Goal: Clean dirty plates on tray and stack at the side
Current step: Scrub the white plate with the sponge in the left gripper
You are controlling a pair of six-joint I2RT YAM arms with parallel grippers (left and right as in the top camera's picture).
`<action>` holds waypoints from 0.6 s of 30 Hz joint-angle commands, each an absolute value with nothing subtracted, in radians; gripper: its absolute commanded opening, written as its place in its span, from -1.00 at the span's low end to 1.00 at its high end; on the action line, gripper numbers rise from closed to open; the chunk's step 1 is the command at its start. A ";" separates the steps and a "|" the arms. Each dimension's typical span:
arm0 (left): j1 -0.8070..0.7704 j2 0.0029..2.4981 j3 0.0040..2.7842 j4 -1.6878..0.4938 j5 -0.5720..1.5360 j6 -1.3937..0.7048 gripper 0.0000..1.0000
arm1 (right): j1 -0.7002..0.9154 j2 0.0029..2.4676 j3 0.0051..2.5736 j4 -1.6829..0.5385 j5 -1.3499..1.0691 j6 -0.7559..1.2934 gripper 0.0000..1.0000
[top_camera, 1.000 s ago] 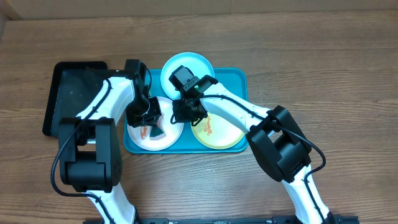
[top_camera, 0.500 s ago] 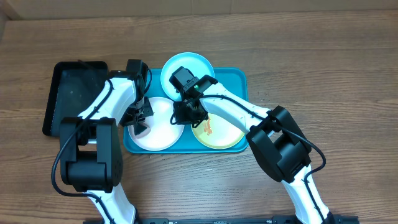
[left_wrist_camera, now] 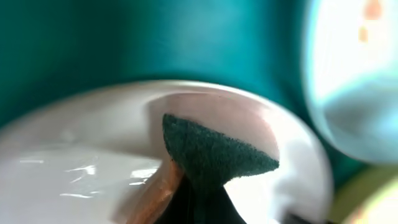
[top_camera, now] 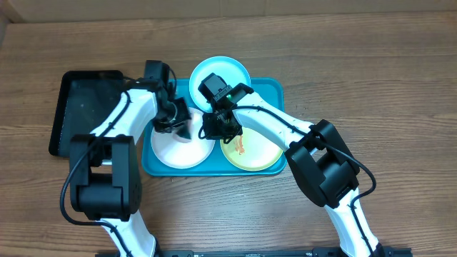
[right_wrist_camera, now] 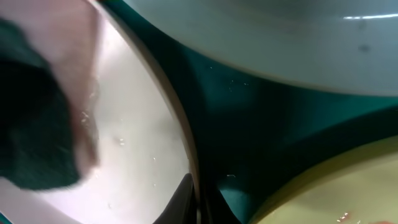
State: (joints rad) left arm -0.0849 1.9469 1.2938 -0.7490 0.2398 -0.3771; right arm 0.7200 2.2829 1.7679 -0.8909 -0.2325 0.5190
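Note:
The teal tray (top_camera: pixel 268 93) holds three plates. The white plate (top_camera: pixel 175 150) lies at its left, the light blue plate (top_camera: pixel 228 71) at the back, the yellow-green plate (top_camera: pixel 257 153) with orange smears at the right. My left gripper (top_camera: pixel 176 118) is shut on a dark green sponge (top_camera: pixel 185 130) pressed on the white plate's far part. The left wrist view shows the sponge (left_wrist_camera: pixel 211 155) on the white plate (left_wrist_camera: pixel 81 162). My right gripper (top_camera: pixel 218 127) is shut on the white plate's right rim; its fingers (right_wrist_camera: pixel 198 199) pinch the rim (right_wrist_camera: pixel 180 130).
A smaller black tray (top_camera: pixel 82 107) lies left of the teal tray on the wooden table (top_camera: pixel 385 86). The light blue plate (right_wrist_camera: pixel 280 37) and the yellow-green plate (right_wrist_camera: pixel 336 193) lie close beside the pinched rim.
My left gripper has moved the sponge from the white plate's left side to its far right part. The orange smear seen on the white plate a second ago no longer shows.

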 commanded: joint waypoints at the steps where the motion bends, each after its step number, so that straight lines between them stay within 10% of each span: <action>1: -0.132 1.958 1.278 -0.735 0.412 -0.292 -0.92 | 0.732 2.300 1.780 -0.889 -0.230 0.498 -0.93; 18: -0.115 1.958 1.278 -1.009 -0.195 -0.461 -0.92 | 0.733 2.300 1.780 -0.896 -0.230 0.490 -0.93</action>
State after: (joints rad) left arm -0.1459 1.9465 1.2911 -0.9699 0.0914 -0.3859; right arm 0.7322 2.2829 1.7679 -0.8963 -0.2394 0.5049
